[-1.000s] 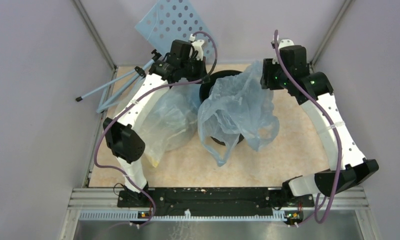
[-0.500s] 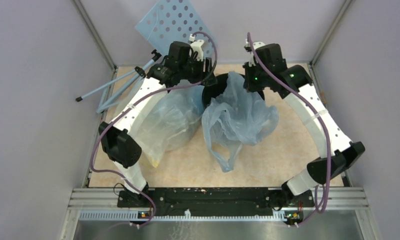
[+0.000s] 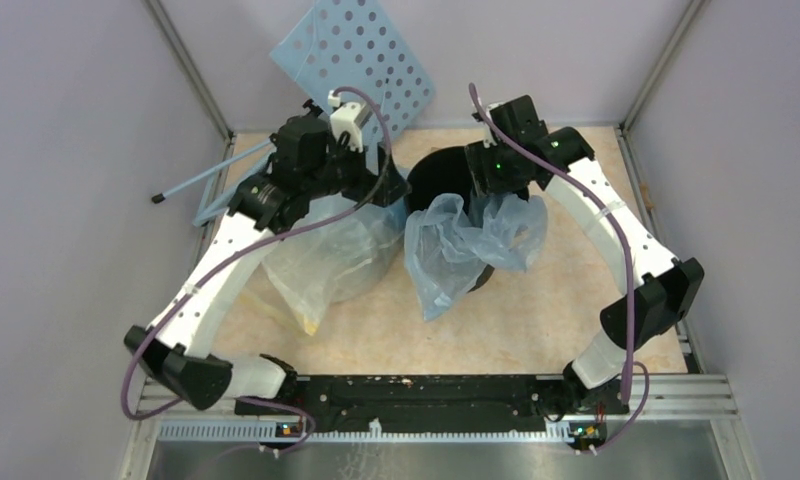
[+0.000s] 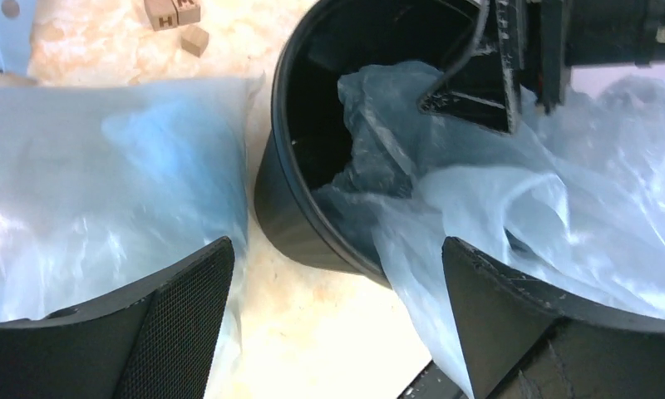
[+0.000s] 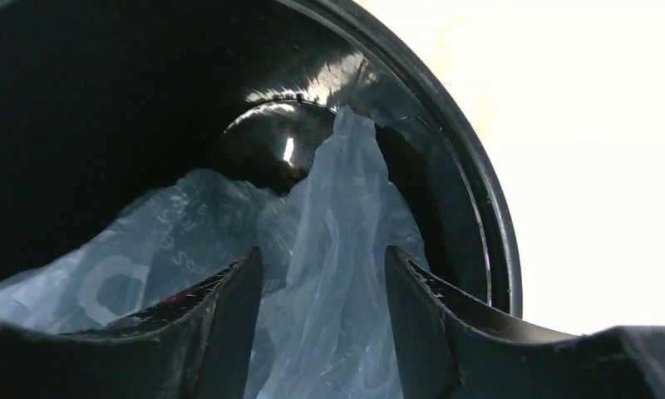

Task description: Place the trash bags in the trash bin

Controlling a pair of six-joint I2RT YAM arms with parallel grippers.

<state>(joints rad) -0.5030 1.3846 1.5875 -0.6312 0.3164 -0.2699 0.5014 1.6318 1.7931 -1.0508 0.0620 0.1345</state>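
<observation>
Crinkly blue trash bag [image 3: 456, 240] over round black trash bin [image 4: 279, 199], right gripper [image 5: 322, 253] partly open around it, left gripper [image 4: 336, 249] wide, empty.

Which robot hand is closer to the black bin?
Right. The right end effector is at the bin's mouth, with the bag between its fingers. The left end effector hangs off to the bin's side, over the clear sack.

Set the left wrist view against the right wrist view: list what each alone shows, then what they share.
Left wrist only: the clear sack beside the trash bin, small wooden blocks, the bin's outer wall. Right wrist only: the bin's shiny floor, white lettering on the trash bag. Both: that blue bag partly inside the black bin.
</observation>
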